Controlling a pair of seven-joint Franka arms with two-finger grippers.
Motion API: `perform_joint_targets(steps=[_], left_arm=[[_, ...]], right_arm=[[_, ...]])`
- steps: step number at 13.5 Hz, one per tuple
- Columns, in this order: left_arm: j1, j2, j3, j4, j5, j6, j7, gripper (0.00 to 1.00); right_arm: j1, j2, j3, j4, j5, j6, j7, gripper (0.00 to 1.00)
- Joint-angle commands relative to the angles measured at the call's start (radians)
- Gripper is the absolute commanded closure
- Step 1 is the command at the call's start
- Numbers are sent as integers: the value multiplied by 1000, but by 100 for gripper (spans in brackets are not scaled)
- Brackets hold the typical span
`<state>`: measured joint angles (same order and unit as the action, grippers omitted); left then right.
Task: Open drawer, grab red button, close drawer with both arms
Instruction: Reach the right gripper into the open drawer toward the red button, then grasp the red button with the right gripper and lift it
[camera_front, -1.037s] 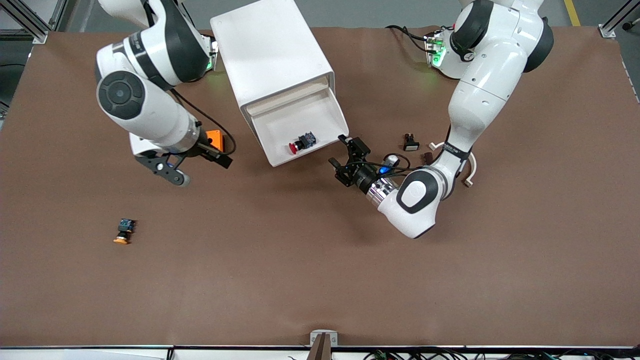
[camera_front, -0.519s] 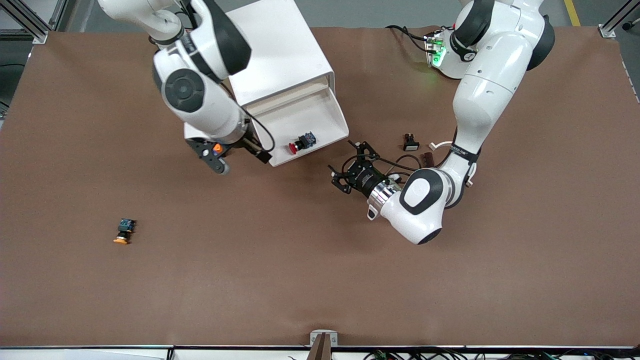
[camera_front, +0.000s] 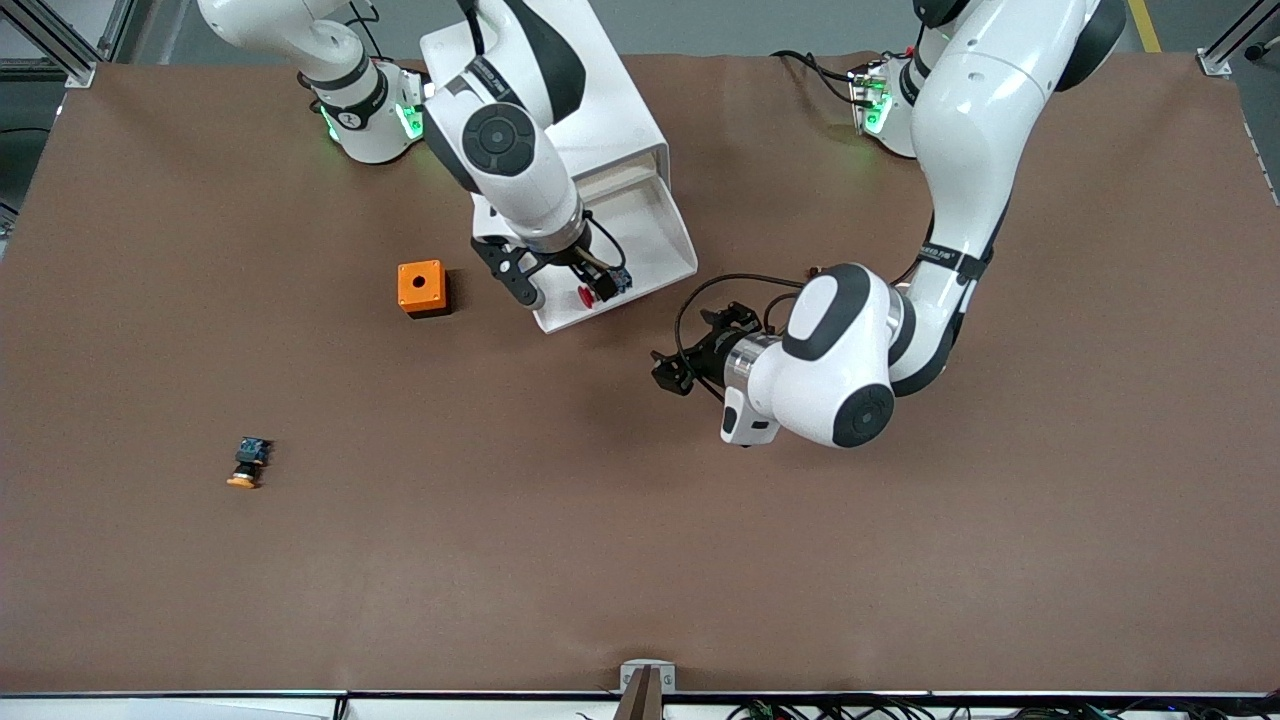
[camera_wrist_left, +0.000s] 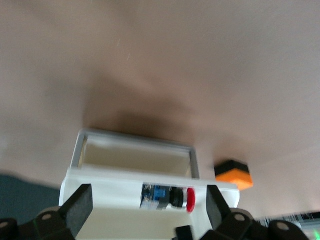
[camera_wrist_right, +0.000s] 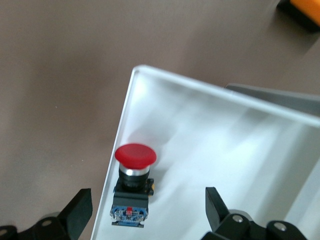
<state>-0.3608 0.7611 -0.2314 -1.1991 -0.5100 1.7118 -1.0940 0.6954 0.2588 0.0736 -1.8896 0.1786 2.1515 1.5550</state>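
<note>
The white cabinet (camera_front: 615, 110) stands near the robots' bases with one drawer (camera_front: 645, 235) pulled out. The red-capped button (camera_front: 590, 293) lies on its side in the drawer, close to the front wall. My right gripper (camera_front: 565, 288) hangs open over the drawer, its fingers either side of the button (camera_wrist_right: 134, 172) and above it. My left gripper (camera_front: 684, 352) is open and empty, over the table in front of the drawer and apart from it. In the left wrist view the button (camera_wrist_left: 167, 196) shows over the drawer's front (camera_wrist_left: 110, 192).
An orange box (camera_front: 421, 288) with a hole in its top sits on the table beside the cabinet, toward the right arm's end. An orange-capped button (camera_front: 246, 463) lies nearer the front camera, toward that same end. The brown mat covers the table.
My right arm has swung from over the orange box to over the open drawer, uncovering the box. My left gripper has drawn back from the drawer's front corner and its elbow has risen.
</note>
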Motion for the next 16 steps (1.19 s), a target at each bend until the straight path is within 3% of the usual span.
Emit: perform_joint_targets(steps=[1,5,7,9,10,13,16], left_arm=[[-30,-39,3,-25,166,101,36,0],[-61,-43,-2,-31,440,186,34,0],[-64,-54,-19,-43,513,228,19,0],[-90,-63,-25,-56,560,239,16,0],[-96,-62,-25,-63,562,239,16,0],[-106,-57,-25,-74,562,233,-6,0],[-107,-62,-25,-79,562,233,-20,0]], right_arm=[[42,30,-12,-6,12,56,62,0],[53,42,-12,-9,7,71,76,5],[53,48,-12,-10,5,76,83,13],[53,48,-12,-10,1,76,83,29],[55,48,-12,-10,-10,77,83,43],[67,49,-14,-10,-19,83,83,72],[59,48,-17,-2,-21,73,80,95]])
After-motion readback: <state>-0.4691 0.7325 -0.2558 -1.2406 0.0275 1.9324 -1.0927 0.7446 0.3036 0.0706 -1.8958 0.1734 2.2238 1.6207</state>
